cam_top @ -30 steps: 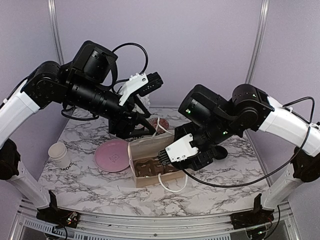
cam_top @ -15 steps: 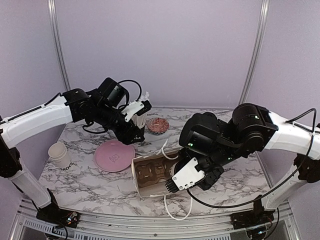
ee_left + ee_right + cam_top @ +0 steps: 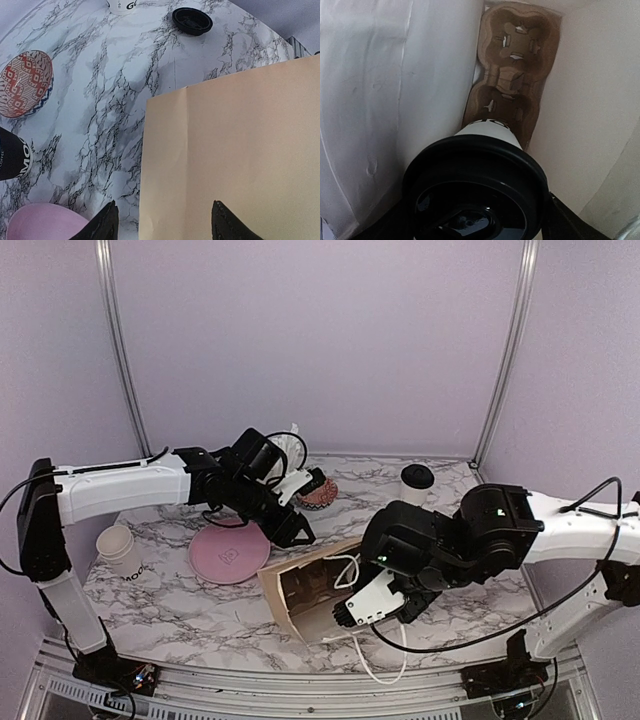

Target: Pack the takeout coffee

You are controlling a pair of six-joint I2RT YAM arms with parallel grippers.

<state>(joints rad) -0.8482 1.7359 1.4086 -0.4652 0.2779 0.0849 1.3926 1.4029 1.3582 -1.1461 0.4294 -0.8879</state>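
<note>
From above, the paper bag (image 3: pixel 300 595) is leaning over on the marble table (image 3: pixel 180 610) with its open mouth turned toward the near edge. The right gripper (image 3: pixel 348 615) is reaching into that mouth, and whatever it is carrying is hiding behind the wrist and the bag wall. The left gripper (image 3: pixel 298 532) is hovering at the bag's far upper corner, just beside the pink plate (image 3: pixel 228 552). The patterned bowl (image 3: pixel 318 492) is sitting behind it, a stack of white cups (image 3: pixel 120 550) is standing at the left edge, and another white cup (image 3: pixel 416 480) is standing far back on the right. The left wrist camera is showing what the overhead one cannot: its fingers (image 3: pixel 102 225) are spread apart, released, with the bag's tan panel lying beyond them, though I cannot tell whether they are touching it. It is also catching a loose black lid (image 3: pixel 192 21) and a black cup (image 3: pixel 12 160). Only the right wrist camera is revealing the takeout coffee (image 3: pixel 475 200). The right fingers (image 3: pixel 560 217) are clamping it from both sides inside the bag, black lid toward the lens, with the cardboard carrier (image 3: pixel 512 75) lying deeper in beyond it.
</note>
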